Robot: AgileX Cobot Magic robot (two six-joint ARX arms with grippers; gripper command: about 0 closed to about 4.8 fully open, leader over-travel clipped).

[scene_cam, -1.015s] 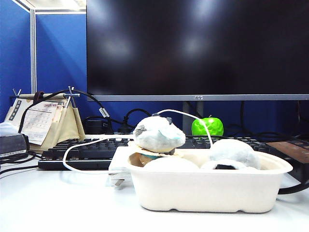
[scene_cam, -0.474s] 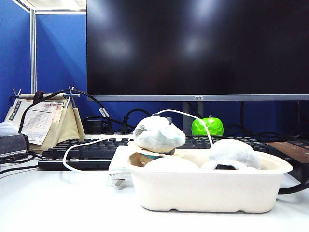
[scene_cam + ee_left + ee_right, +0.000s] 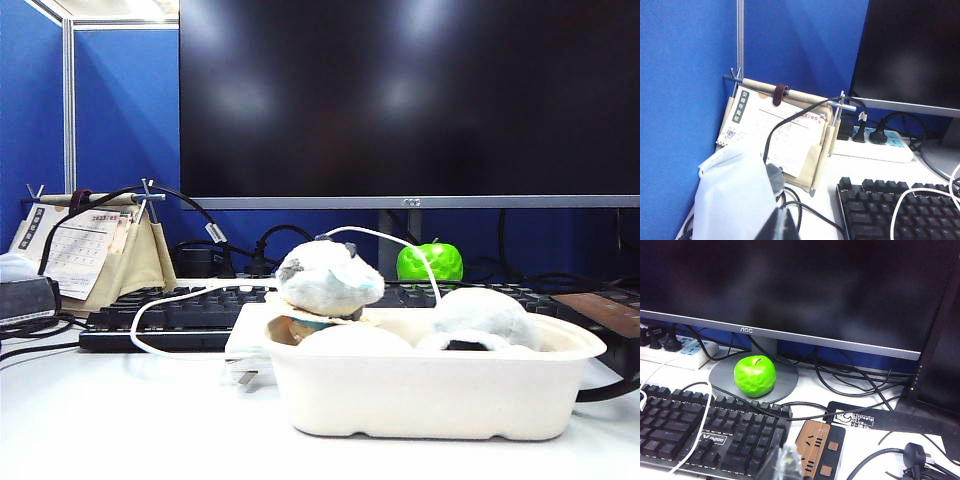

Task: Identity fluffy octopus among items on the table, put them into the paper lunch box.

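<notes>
Nearest the exterior camera stands the long off-white moulded-paper lunch box (image 3: 430, 390) with its flared rim, on the white surface (image 3: 120, 420). Inside it, toward its right end, sits a pale grey fuzzy dome-shaped octopus plush (image 3: 484, 312) with a dark spot low on its front, and a second pale fuzzy dome (image 3: 352, 338) rises just above the rim near the middle; I take both for octopuses already in place. Perched at the box's left end, above the rim, is the white-grey plush with a light-blue patch and dark ears (image 3: 328, 277), which is not my target.

I judge an octopus to be light, soft and springy, with nap that gives grip, so it should not slip or break. I would take it across the crown of the dome, squeezing deep enough to catch the stuffing and not only the fur.

My left tool (image 3: 779, 226) shows only as a dark tip, away from the box and near the desk calendar (image 3: 775, 130); its jaws are closed on nothing. My right tool (image 3: 785, 462) is pressed closed and empty, out of the exterior camera's view.

Farther back are the green apple (image 3: 429, 261) and the dark monitor (image 3: 410, 100).
</notes>
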